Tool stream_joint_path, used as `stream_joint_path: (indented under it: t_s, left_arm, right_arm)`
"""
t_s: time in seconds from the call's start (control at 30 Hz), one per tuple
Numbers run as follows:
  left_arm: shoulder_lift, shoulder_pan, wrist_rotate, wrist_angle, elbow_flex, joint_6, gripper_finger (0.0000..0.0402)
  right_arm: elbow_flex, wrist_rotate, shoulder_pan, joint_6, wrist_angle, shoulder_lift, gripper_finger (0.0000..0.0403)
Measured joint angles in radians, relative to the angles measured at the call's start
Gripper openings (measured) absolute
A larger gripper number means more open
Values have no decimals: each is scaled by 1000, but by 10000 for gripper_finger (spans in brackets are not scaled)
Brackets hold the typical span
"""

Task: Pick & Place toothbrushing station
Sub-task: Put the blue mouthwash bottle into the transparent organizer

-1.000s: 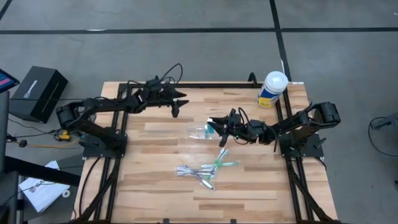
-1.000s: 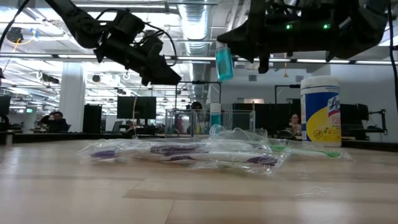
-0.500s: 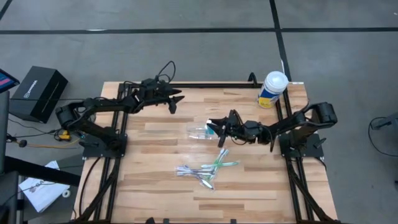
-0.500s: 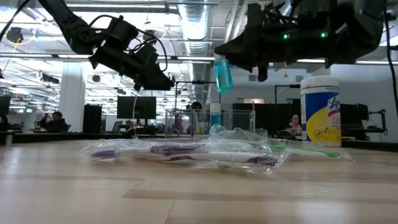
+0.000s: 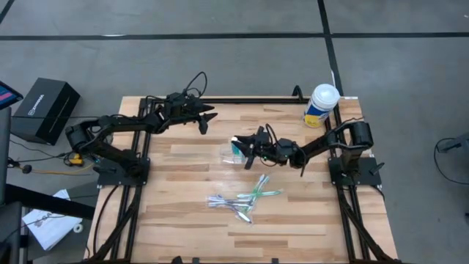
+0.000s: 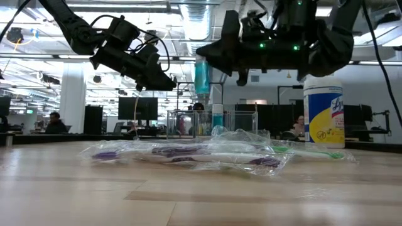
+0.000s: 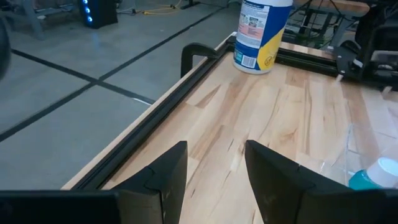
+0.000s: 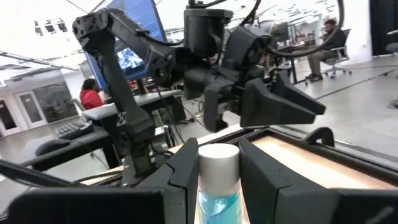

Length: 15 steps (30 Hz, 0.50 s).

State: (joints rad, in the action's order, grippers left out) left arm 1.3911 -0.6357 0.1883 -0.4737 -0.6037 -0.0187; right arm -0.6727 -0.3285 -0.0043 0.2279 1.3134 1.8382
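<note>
A small blue tube with a white cap (image 8: 217, 180) is clamped between the fingers of the right gripper (image 5: 245, 144), near the centre of the high view. In the low view the tube (image 6: 201, 75) hangs cap-up, clear of the wooden table (image 5: 183, 220) and above the small clear plastic cup (image 6: 188, 123) that stands at mid-frame; a second blue tube (image 6: 217, 117) shows just beside or inside that cup, which cannot be told. The carried tube is judged to be held upright so that it can be lowered into the cup.

The left gripper (image 5: 207, 118) is held raised at the upper left of the high view, well apart from the cup; its fingers (image 7: 163, 177) stand apart with nothing between them, presumably kept out of the right arm's way.

The thin green and purple-white toothbrushes (image 5: 245, 199), in clear wrapping, lie loosely heaped on the table at lower centre of the high view, not yet collected. A white-lidded yellow-and-blue cylindrical canister (image 5: 322, 105) stands at the table's upper right corner.
</note>
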Motion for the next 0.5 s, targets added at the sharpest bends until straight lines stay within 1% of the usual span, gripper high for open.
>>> stream_joint_path:
  t_s: [0.13,0.3,0.5]
  left_arm:
    - [0,0,0,0,0,-3,154]
    - [0,0,0,1,0,-7,154]
    - [0,0,0,2,0,-27,154]
  right_arm:
    - [0,19,-13,-1,-23,0,82]
    - [-2,18,-11,17,-24,30,82]
    - [-2,16,-13,11,-26,33,82]
